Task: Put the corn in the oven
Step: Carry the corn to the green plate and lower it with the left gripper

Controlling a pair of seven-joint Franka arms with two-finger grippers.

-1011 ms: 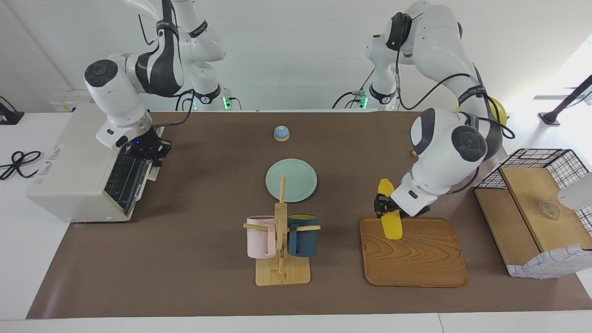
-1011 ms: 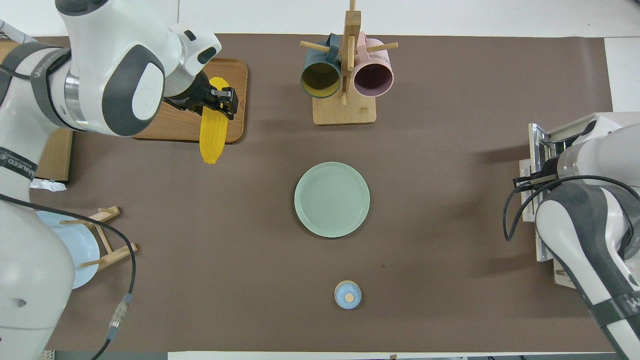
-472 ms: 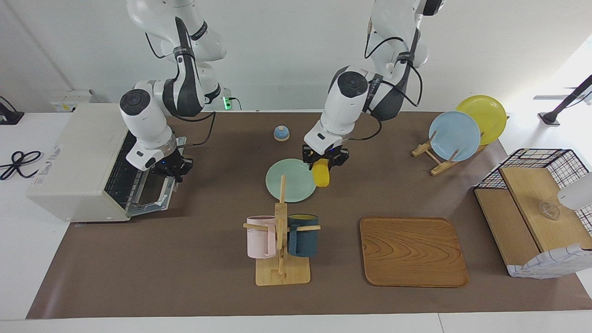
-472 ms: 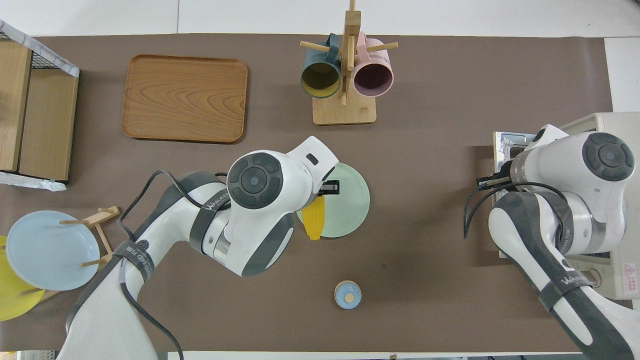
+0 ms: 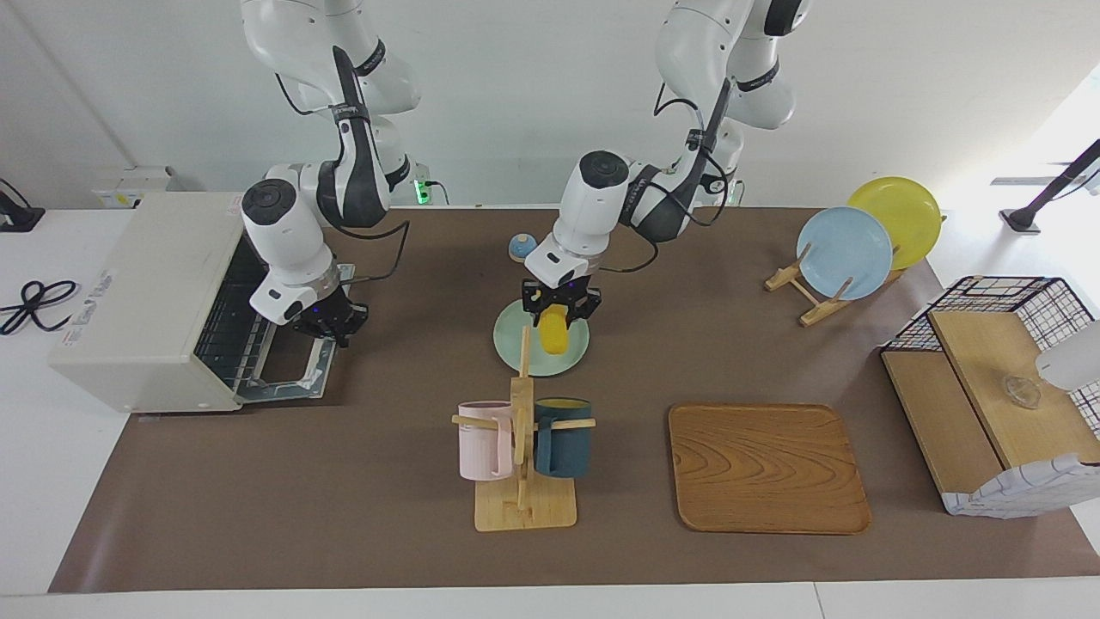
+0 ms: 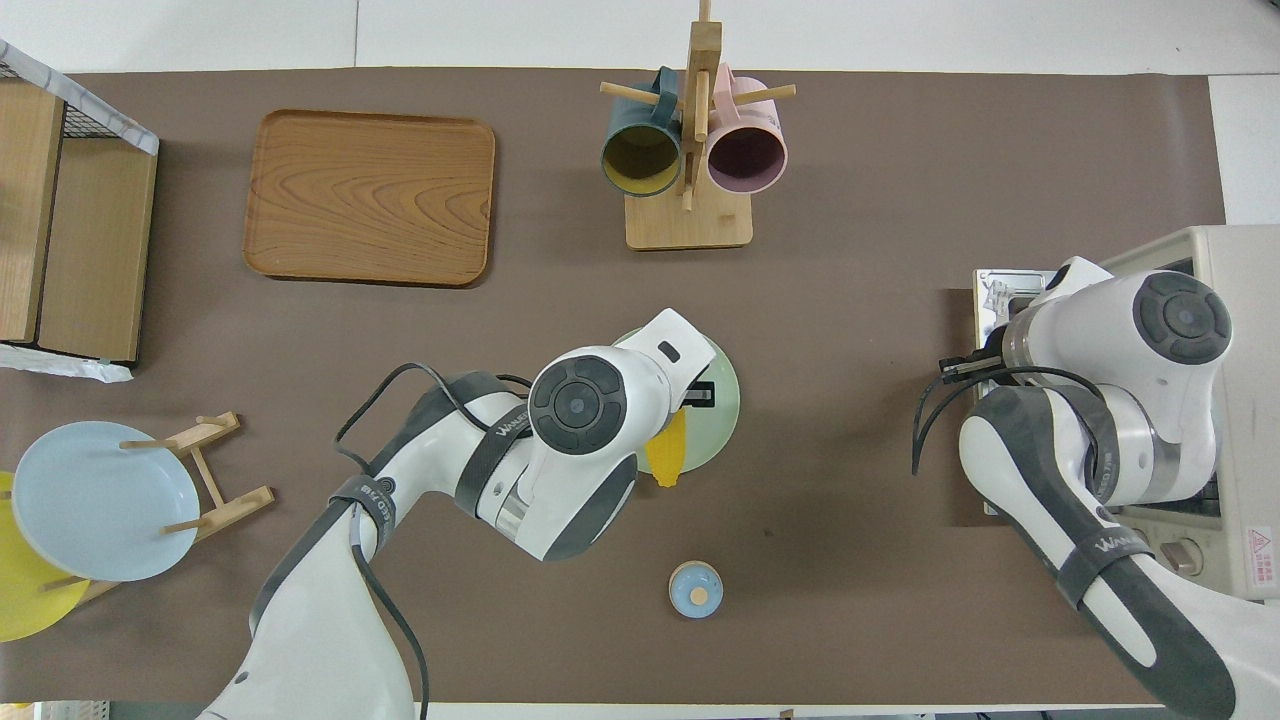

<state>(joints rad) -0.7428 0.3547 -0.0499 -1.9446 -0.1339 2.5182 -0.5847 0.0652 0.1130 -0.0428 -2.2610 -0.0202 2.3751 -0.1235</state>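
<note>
My left gripper [image 5: 560, 303] is shut on the yellow corn [image 5: 554, 334] and holds it in the air over the pale green plate [image 5: 526, 348] in the middle of the table. In the overhead view the corn [image 6: 667, 456] pokes out from under the left hand, over the rim of the plate [image 6: 718, 425]. The off-white oven [image 5: 142, 297] stands at the right arm's end of the table. Its door [image 5: 288, 378] lies open and flat, and the wire rack shows inside. My right gripper [image 5: 327, 325] is at the door's outer edge, by the handle.
A mug rack [image 5: 524, 447] with a pink and a dark blue mug stands beside a bare wooden tray [image 5: 765, 468]. A small blue bell [image 5: 522, 248] sits near the robots. A stand with a blue and a yellow plate [image 5: 846, 254] and a wire-and-wood basket box [image 5: 1005, 404] are at the left arm's end.
My left gripper carried the corn from over the wooden tray to over the green plate. The oven door came down from about half open to fully open, with my right gripper at its edge.
</note>
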